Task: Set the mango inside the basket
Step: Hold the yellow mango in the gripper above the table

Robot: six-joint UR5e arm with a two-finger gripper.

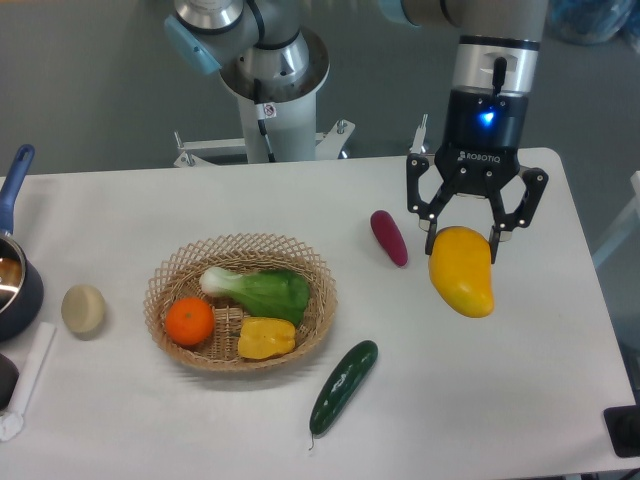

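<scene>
The mango (462,272) is a glossy yellow oval shading to orange at its lower end. My gripper (464,235) is shut on its top end and holds it above the table at the right. The basket (172,271) is a round tan wicker one at centre left, well to the left of the gripper. It holds a small orange (190,321), a yellow bell pepper (266,338) and a green leafy vegetable (258,291).
A purple eggplant-like piece (389,237) lies just left of the gripper. A dark green cucumber (343,386) lies right of the basket's front. A pale round item (83,309) and a blue-handled pot (14,275) are at the left edge.
</scene>
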